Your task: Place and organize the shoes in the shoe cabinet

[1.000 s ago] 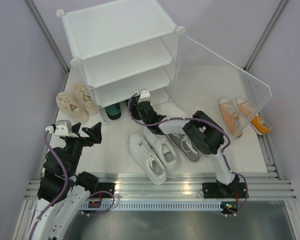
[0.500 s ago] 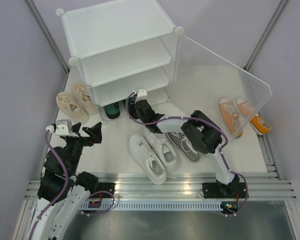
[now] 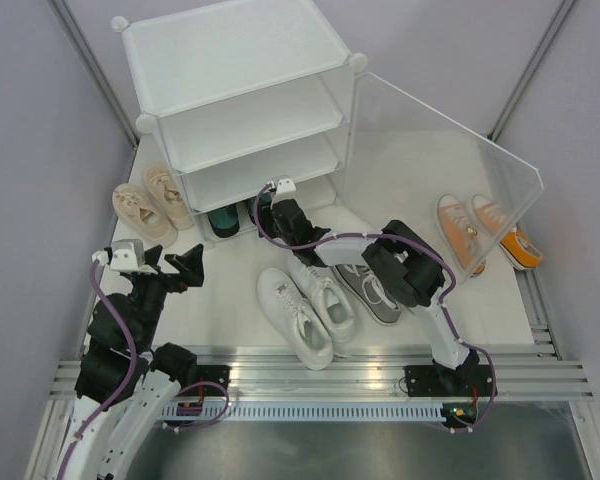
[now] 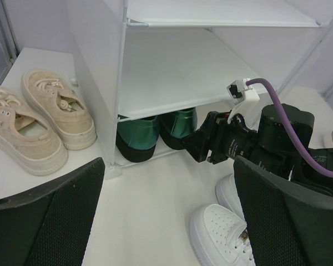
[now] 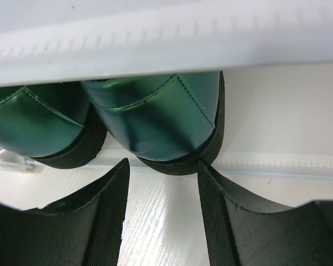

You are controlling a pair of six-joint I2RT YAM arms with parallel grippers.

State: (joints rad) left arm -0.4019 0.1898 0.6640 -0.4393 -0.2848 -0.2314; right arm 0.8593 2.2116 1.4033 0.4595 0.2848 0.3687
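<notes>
The shoe cabinet (image 3: 240, 60) stands at the back with its clear door panel (image 3: 450, 140) swung open to the right. Two dark green shoes (image 3: 225, 218) sit side by side in its bottom tier, heels outward (image 5: 155, 119) (image 4: 139, 133). My right gripper (image 5: 164, 172) (image 3: 268, 207) is open at the mouth of that tier. Its right fingertip (image 5: 204, 166) touches the sole of the right green shoe, and nothing lies between the fingers. My left gripper (image 4: 166, 221) (image 3: 185, 268) hangs open over bare floor, holding nothing.
Beige shoes (image 3: 145, 205) (image 4: 55, 105) lie left of the cabinet. White shoes (image 3: 305, 305) (image 4: 222, 238) and grey shoes (image 3: 375, 290) lie in front of the arms, under the right arm. Orange shoes (image 3: 485, 235) sit far right beyond the door panel.
My right gripper has pushed a little further toward the bottom tier and its jaws have narrowed slightly. The cabinet has shifted slightly left. The left arm is still.
</notes>
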